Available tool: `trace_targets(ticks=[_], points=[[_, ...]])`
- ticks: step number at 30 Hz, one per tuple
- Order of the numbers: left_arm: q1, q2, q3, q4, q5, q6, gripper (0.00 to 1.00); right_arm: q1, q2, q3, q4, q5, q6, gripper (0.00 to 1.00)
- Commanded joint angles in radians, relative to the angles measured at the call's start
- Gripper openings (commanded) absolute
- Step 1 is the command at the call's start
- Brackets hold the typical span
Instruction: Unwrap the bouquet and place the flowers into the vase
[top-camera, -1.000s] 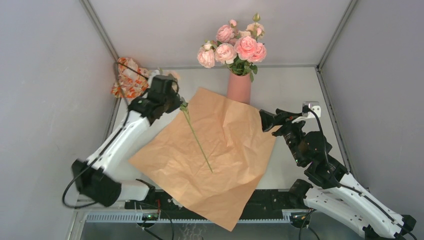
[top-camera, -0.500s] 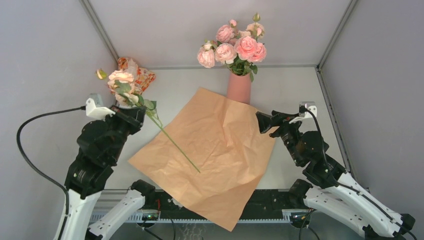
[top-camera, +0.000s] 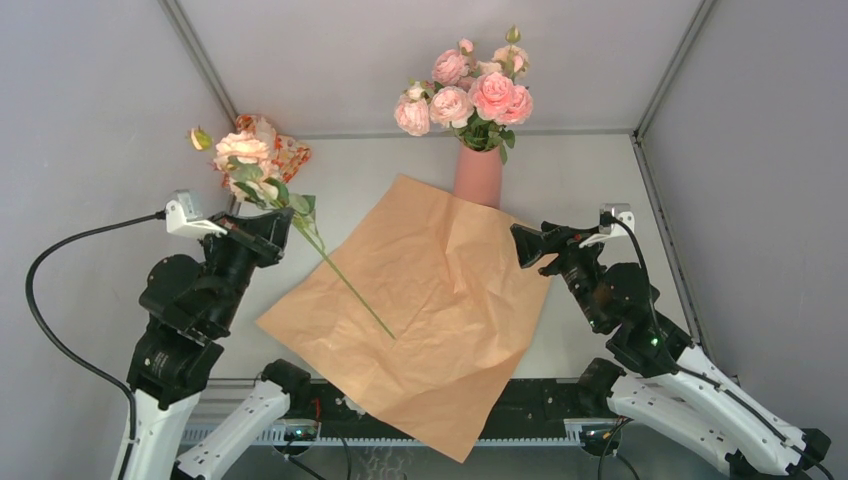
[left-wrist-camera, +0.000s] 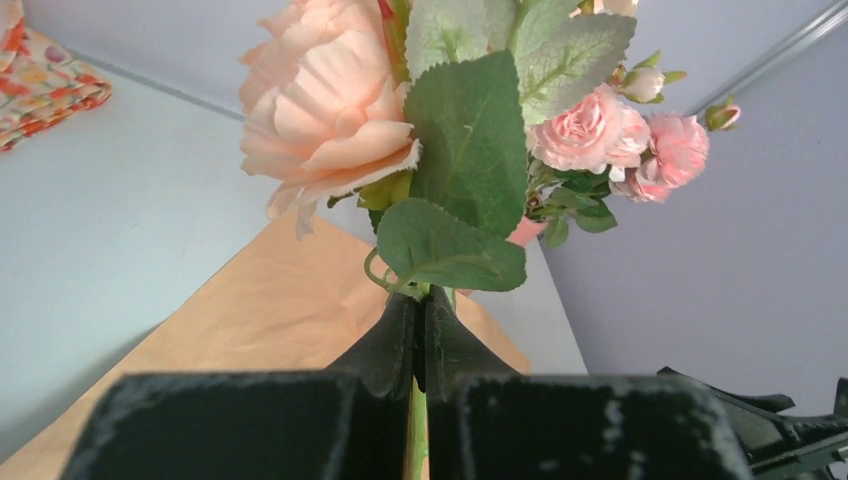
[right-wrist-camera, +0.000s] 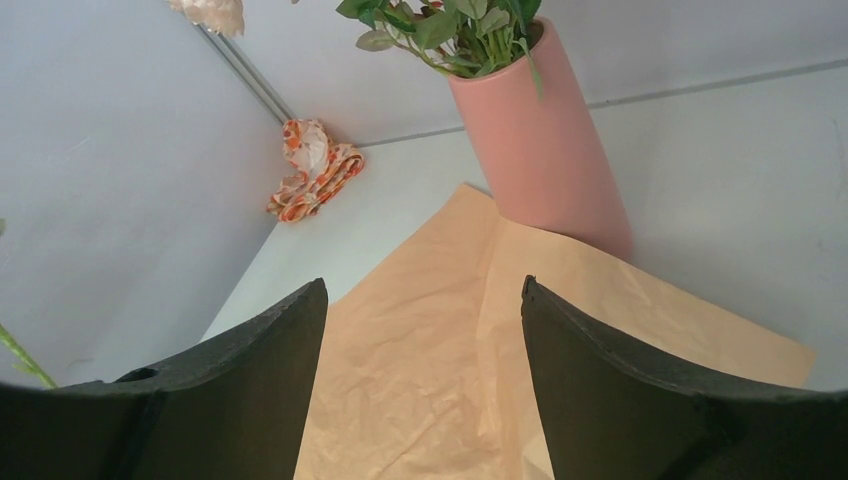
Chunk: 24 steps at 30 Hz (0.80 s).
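Tan-orange paper (top-camera: 430, 310) is the biggest thing on the table (top-camera: 590, 170) — one crinkled sheet spread flat, its far corner at the foot of the vase (top-camera: 478, 175). The vase is a plain salmon-pink cylinder, upright at the back. It holds a bunch of flowers (top-camera: 465, 95): pink and peach roses with green leaves, their heads well above the rim.

One more rose stem (top-camera: 345, 285) is out on my left. My left gripper (left-wrist-camera: 420, 320) is clamped tight on it just under the leaves. The peach bloom (top-camera: 243, 150) sits above the fingers and the thin stem slants down over the sheet — whether its tip touches the paper I cannot tell.

My right gripper (right-wrist-camera: 425, 330) stands wide apart with nothing in it, at the sheet's right edge, facing the vase. A small orange-and-white patterned bundle (top-camera: 285, 150) lies in the far left corner, behind the held bloom in the top view.
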Motion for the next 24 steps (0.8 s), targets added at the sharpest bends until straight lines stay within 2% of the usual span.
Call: trace_targets(ticks=[1,6,10,16,24], points=[[-0.020,0.068,0.064,0.130,0.075,0.062,0.00,-0.001,-0.001,-0.001,0.022,0.005,0.012,0.80],[-0.095,0.168,0.155,0.226,0.071,0.126,0.00,-0.002,0.003,-0.015,0.018,0.023,0.017,0.83],[-0.192,0.301,0.292,0.280,0.044,0.237,0.00,-0.003,-0.004,-0.026,0.017,0.028,0.020,0.84],[-0.298,0.454,0.448,0.418,0.108,0.412,0.00,-0.003,-0.045,-0.031,-0.020,0.063,0.003,0.84],[-0.352,0.594,0.645,0.530,0.131,0.497,0.00,-0.014,-0.075,-0.055,-0.029,0.076,-0.005,0.85]])
